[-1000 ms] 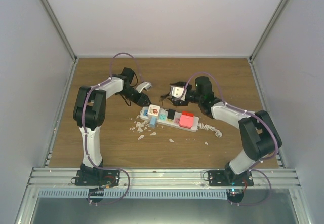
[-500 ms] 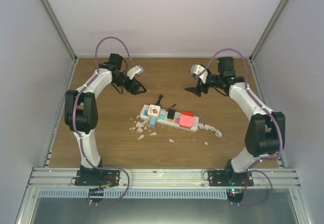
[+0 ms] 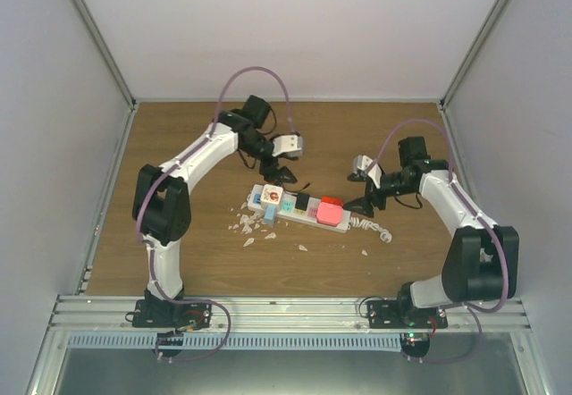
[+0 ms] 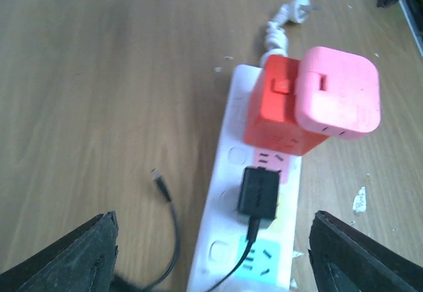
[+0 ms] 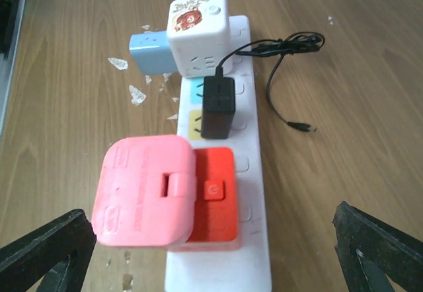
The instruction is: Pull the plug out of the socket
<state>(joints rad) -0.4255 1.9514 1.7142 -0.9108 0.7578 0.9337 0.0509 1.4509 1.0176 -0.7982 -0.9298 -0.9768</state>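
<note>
Evidently this is the approach: the left gripper (image 3: 283, 174) and right gripper (image 3: 361, 205) hang wide open above the power strip (image 5: 254, 193), which lies mid-way across the table (image 3: 179, 234), plugs all seated. Next, one should pin the strip while the other pinches the black plug (image 4: 259, 191) and lifts straight.

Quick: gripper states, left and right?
Left gripper: open, holding nothing.
Right gripper: open, holding nothing.

My socket (image 5: 254, 193) is white with pale blue and yellow squares; its plug (image 5: 218, 106) is black; a red block (image 5: 215, 199) carries a pink adapter (image 5: 145, 189) at nine o'clock; the white cube (image 5: 197, 16) at twelve bears a red-brown cartoon print.
</note>
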